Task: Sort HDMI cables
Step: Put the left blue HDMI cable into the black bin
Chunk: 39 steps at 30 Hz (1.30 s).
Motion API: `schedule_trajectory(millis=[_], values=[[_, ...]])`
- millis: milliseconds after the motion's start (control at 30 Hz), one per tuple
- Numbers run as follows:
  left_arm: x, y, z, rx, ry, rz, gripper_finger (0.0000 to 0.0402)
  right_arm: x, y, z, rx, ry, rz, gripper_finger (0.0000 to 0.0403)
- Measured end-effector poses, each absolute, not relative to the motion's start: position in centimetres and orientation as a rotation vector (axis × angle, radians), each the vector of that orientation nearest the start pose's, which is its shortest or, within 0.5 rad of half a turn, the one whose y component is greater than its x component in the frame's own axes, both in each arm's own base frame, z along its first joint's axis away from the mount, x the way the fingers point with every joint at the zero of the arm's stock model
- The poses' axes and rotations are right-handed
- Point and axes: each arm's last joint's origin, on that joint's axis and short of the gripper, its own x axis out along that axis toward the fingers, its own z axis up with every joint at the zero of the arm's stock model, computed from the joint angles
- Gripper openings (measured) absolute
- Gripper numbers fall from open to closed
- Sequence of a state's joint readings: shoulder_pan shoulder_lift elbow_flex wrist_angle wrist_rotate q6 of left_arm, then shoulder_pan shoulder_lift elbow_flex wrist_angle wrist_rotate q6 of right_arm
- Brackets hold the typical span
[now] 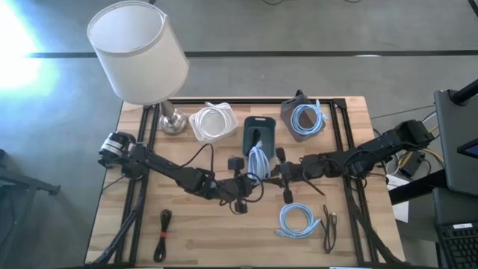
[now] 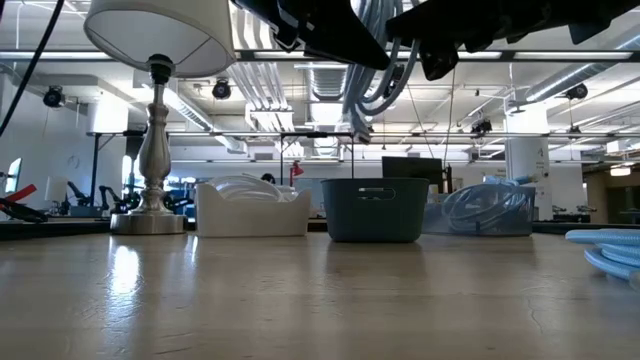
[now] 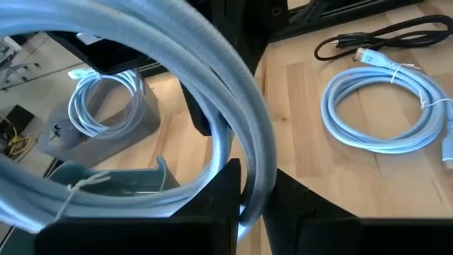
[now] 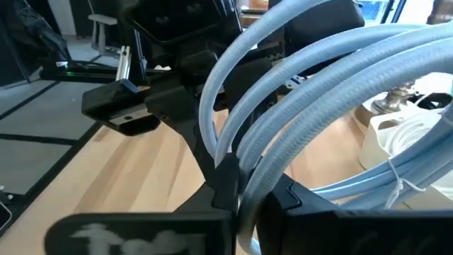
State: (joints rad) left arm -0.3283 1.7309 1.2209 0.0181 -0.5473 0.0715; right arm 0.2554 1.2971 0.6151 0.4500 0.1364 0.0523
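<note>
High view: L gripper (image 1: 240,181) and R gripper (image 1: 278,173) meet mid-table, both pinching one blue coil (image 1: 258,161) held just by the dark bin (image 1: 260,131); white coil (image 1: 212,122) in white bin, 2nd blue coil (image 1: 306,119) in grey bin, 3rd blue coil (image 1: 299,220) and black bundles (image 1: 163,233) loose on table w/ lamp (image 1: 142,56). Low view: held coil (image 2: 372,70) hangs above the dark bin (image 2: 375,210). Wrist views: L fingers (image 3: 212,202) clamp the coil (image 3: 219,92); R fingers (image 4: 226,180) clamp it (image 4: 318,92) too.

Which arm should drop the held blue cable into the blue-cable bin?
Probably right: left gripper and right gripper both pinch the light-blue coil, but the grey bin is nearer the right.
</note>
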Motion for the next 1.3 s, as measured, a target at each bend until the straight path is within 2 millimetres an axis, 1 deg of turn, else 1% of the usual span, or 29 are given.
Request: schedule_trajectory(millis=[167,300,500,667,733,833,933,1067,1200,1300], values=[[37.1,-11.0,25.3,0.314,0.46,0.197,0.0056,26.3,6.4,22.7,0.035,0.242,0.106,0.0016],[37.0,-11.0,25.2,0.352,0.475,0.196,0.0071,26.2,6.3,22.5,0.041,0.258,0.076,0.0015],[37.1,-10.8,25.2,0.355,0.477,0.208,0.0115,26.2,6.1,22.3,0.026,0.281,-0.001,0.0014],[37.1,-10.2,25.0,0.336,0.499,0.233,0.0153,26.1,5.8,22.4,0.018,0.273,-0.086,0.0014],[37.1,-9.9,24.9,0.309,0.509,0.253,0.0163,25.8,5.6,22.5,0.002,0.275,-0.146,0.0014],[37.0,-9.7,24.8,0.246,0.516,0.281,0.0169,25.1,5.1,22.6,-0.039,0.322,-0.266,0.0014],[36.9,-9.6,24.6,0.184,0.522,0.298,0.0169,24.0,4.5,23.0,-0.103,0.404,-0.387,0.0013],[36.9,-9.7,24.5,0.116,0.526,0.295,0.0168,22.1,3.6,24.2,-0.146,0.484,-0.604,0.0013],[36.8,-9.9,24.5,0.051,0.52,0.298,0.0168,19.9,2.5,25.7,-0.169,0.46,-0.852,0.0013],[36.8,-9.8,24.5,0.014,0.513,0.316,0.0168,18.5,2.1,26.2,-0.191,0.424,-0.955,0.0013]])
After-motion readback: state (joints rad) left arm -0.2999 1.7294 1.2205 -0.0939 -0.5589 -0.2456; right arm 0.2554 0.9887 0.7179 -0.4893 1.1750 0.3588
